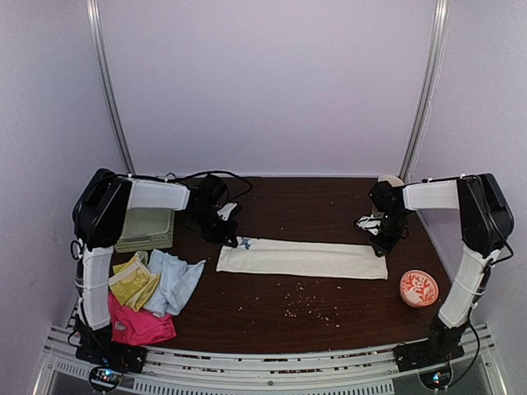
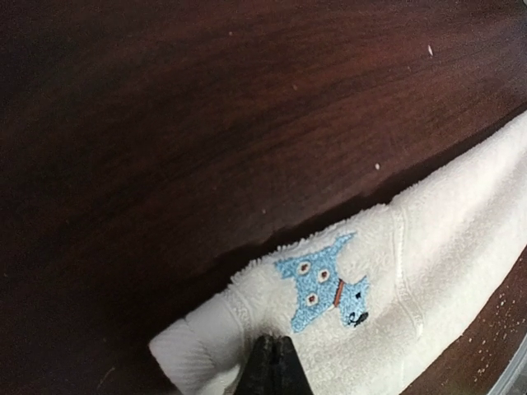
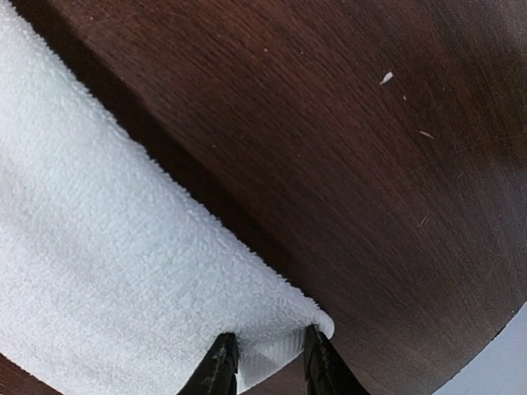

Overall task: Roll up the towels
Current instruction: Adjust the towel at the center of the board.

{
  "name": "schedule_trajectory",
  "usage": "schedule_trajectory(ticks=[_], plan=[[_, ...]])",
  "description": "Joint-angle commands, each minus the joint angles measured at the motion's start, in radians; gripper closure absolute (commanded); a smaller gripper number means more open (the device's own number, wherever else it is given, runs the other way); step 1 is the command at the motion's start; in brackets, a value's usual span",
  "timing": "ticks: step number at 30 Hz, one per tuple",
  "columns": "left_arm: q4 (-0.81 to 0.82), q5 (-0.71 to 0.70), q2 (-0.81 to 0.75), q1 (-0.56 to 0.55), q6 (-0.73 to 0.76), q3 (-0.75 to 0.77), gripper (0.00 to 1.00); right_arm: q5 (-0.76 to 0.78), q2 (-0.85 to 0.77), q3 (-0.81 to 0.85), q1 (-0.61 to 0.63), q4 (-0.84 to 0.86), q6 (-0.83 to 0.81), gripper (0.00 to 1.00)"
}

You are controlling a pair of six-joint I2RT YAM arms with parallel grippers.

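The cream-white towel (image 1: 300, 258) lies folded into a long strip across the middle of the table. A blue embroidered dog (image 2: 323, 284) marks its left end. My left gripper (image 1: 237, 240) is at that end, its fingertips pressed together and pinching the cloth (image 2: 274, 350). My right gripper (image 1: 382, 244) is at the strip's right end, with the far corner of the towel (image 3: 123, 271) between its parted fingers (image 3: 269, 366), not yet gripped. The pale blue towel (image 1: 177, 284), the yellow-green patterned one (image 1: 133, 281) and the hot-pink one (image 1: 140, 325) lie heaped at the front left.
A pale green slotted basket (image 1: 146, 229) stands at the left behind the heap. An orange-red patterned dish (image 1: 419, 288) sits at the front right. A small cream object (image 1: 391, 179) stands behind the right arm. Crumbs dot the dark wood table (image 1: 313, 309).
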Motion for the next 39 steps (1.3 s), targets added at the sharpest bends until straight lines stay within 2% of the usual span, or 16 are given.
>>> schedule_trajectory(ticks=[1, 6, 12, 16, 20, 26, 32, 36, 39], plan=[[0.034, -0.156, 0.087, 0.024, 0.032, 0.052, 1.0, 0.06, 0.079, -0.088, -0.009, 0.032, -0.017, 0.72], [0.039, -0.17, 0.196, 0.043, 0.116, 0.228, 1.0, -0.07, 0.05, -0.086, 0.061, -0.039, -0.028, 0.73], [-0.018, -0.195, 0.376, 0.062, 0.176, 0.518, 1.0, -0.19, 0.039, -0.065, 0.2, -0.129, 0.025, 0.72], [-0.008, -0.188, 0.41, 0.065, 0.18, 0.571, 1.0, -0.288, 0.033, -0.058, 0.268, -0.169, 0.053, 0.72], [0.021, -0.192, 0.39, 0.063, 0.179, 0.554, 1.0, -0.372, 0.014, -0.048, 0.326, -0.196, 0.061, 0.72], [-0.012, -0.251, 0.358, 0.07, 0.185, 0.505, 1.0, -0.198, 0.041, -0.068, 0.302, -0.159, 0.088, 0.72], [0.009, -0.285, 0.244, 0.072, 0.175, 0.278, 1.0, -0.065, 0.068, -0.054, 0.155, -0.123, 0.073, 0.72], [0.057, -0.235, 0.144, 0.073, 0.124, 0.1, 1.0, 0.035, 0.109, 0.025, 0.078, -0.105, 0.038, 0.72], [0.081, -0.214, 0.075, 0.072, 0.074, 0.022, 1.0, 0.114, 0.15, 0.108, 0.053, -0.074, 0.011, 0.71]])
